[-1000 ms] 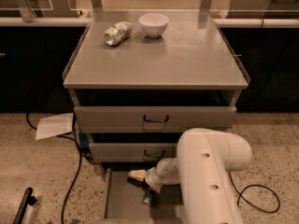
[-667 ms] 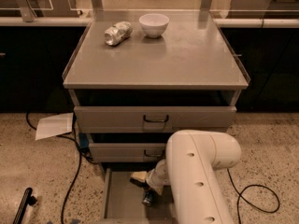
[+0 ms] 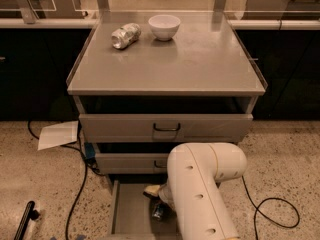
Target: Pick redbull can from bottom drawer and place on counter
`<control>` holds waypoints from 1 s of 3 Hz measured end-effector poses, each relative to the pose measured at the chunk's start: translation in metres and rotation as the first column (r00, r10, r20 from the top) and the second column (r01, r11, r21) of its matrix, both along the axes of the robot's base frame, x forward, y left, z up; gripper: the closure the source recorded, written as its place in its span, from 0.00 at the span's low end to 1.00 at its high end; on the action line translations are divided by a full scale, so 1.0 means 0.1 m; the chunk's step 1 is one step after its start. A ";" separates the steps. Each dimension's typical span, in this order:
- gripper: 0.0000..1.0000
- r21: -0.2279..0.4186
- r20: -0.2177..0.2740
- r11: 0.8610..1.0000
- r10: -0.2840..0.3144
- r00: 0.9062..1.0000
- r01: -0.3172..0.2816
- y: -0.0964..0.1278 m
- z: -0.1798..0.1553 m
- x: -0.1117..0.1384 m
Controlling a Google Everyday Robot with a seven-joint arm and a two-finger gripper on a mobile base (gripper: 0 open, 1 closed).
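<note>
The bottom drawer (image 3: 129, 210) is pulled open at the foot of the cabinet and shows a flat grey floor. The redbull can (image 3: 158, 213), small and blue-and-silver, stands in it just left of my white arm (image 3: 200, 194). My gripper (image 3: 159, 203) reaches down into the drawer right at the can, mostly hidden by the arm. The counter (image 3: 200, 69) is the broad grey top of the cabinet, above.
A dented silver can (image 3: 125, 35) lies on its side and a white bowl (image 3: 164, 26) stands at the back left of the counter. Both upper drawers are closed. A paper sheet (image 3: 57, 135), black cables (image 3: 80, 194) and a dark tool (image 3: 25, 224) lie on the floor.
My arm has swung a little to the left over the drawer. The redbull can has stayed in the same spot.
</note>
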State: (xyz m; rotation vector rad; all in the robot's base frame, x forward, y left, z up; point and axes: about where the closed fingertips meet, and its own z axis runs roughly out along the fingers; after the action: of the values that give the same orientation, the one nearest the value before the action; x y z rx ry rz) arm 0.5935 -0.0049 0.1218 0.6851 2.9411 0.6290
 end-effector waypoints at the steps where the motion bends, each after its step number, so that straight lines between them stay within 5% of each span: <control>1: 0.00 0.008 -0.010 1.000 -0.008 1.000 0.008 0.01 -0.05 0.01; 3: 0.42 0.008 -0.010 1.000 -0.008 1.000 0.008 0.01 -0.05 0.01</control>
State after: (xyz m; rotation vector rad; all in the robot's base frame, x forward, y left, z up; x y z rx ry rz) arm 0.5943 -0.0041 0.1172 0.7026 2.9445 0.6386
